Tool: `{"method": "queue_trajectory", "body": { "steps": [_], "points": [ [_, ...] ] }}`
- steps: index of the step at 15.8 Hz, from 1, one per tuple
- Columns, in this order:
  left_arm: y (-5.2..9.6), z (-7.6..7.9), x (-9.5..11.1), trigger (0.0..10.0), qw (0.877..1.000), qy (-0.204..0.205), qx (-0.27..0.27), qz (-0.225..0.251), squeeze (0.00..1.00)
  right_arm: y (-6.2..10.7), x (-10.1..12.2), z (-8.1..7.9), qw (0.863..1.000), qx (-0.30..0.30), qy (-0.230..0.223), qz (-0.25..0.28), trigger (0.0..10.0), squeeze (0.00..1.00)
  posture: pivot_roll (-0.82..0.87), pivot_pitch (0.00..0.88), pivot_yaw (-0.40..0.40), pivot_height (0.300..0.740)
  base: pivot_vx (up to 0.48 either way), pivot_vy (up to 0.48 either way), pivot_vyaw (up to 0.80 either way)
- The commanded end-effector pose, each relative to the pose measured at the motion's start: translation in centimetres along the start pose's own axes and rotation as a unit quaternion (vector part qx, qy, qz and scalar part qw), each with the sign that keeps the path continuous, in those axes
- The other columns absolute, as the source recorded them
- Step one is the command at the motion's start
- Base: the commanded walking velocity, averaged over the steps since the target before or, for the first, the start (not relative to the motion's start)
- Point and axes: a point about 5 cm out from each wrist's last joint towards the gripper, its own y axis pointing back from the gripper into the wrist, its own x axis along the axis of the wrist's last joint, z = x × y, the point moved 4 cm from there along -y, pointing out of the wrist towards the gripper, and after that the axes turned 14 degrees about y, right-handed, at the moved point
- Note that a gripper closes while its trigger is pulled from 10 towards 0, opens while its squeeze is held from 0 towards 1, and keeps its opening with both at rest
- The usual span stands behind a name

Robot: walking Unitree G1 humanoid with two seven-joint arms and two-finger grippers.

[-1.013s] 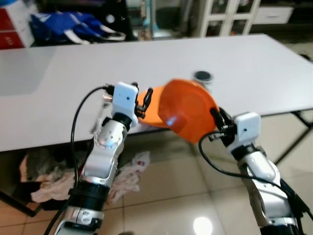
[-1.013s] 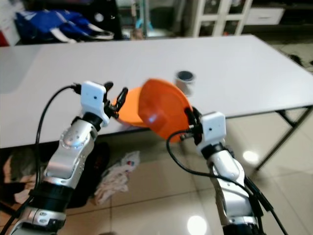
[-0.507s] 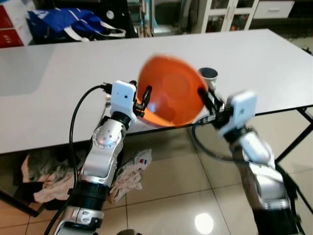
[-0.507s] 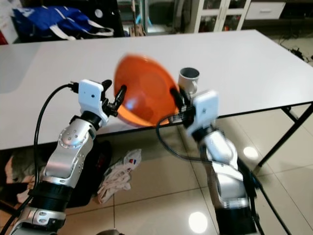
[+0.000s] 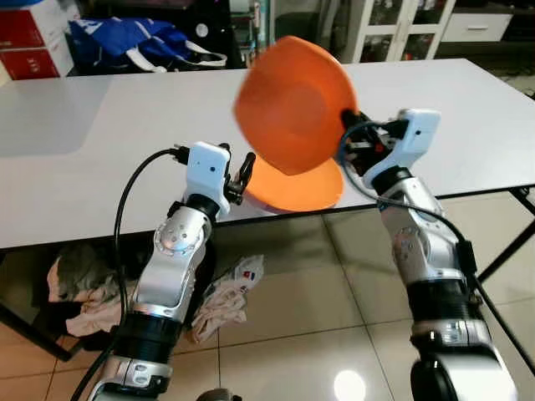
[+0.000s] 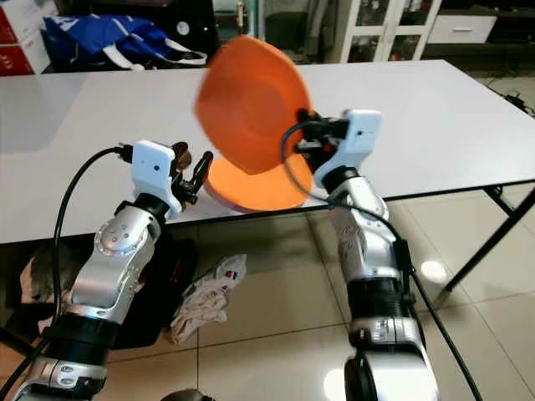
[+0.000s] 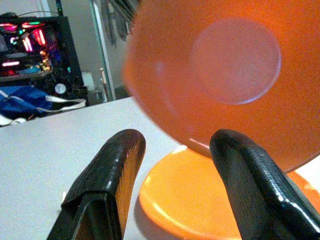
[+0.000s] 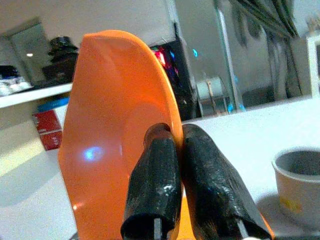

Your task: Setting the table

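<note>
The right gripper is pinching the rim of an orange bowl and holding it tilted on edge in the air above the near edge of the tabletop. Its open inside is facing the head camera. The right wrist view is looking along the closed fingers, which are clamping the bowl's rim, with the bowl standing on edge. That view is also catching a grey cup standing on the tabletop beyond the fingers, which the bowl and arm are hiding from the eye views.

An orange plate is lying flat at the near edge of the tabletop, right under the raised bowl. The left gripper is hovering just beside the plate's left rim, fingers spread apart and gripping nothing. The left wrist view is showing the plate between those fingers and the bowl hanging over it.

A blue bag is sitting beyond the far edge, and crumpled cloth is lying on the floor under the table
</note>
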Motion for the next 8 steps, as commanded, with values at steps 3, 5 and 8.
{"method": "queue_trajectory", "body": {
  "steps": [3, 5, 8],
  "points": [
    [0.6, 0.0, 0.3, 10.0, 1.000, -0.009, 0.000, -0.003, 0.00, -0.5, -1.6, 3.3, 0.991, -0.078, -0.110, -0.016, 0.0, 0.00, 0.11, 0.000, -0.006, 0.740, 0.000, 0.000, 0.00],
    [0.8, -0.1, 0.3, 10.0, 1.000, -0.010, 0.001, -0.005, 0.00, -0.5, -2.5, 3.7, 0.985, -0.090, -0.142, -0.025, 0.0, 0.00, 0.12, 0.000, -0.008, 0.740, 0.000, 0.000, 0.00],
    [1.3, -0.5, 0.4, 10.0, 1.000, -0.013, 0.007, -0.009, 0.00, -0.4, -3.9, 4.1, 0.965, -0.114, -0.232, -0.037, 0.0, 0.00, 0.13, 0.000, -0.010, 0.740, 0.000, 0.000, 0.00]
  ]
}}
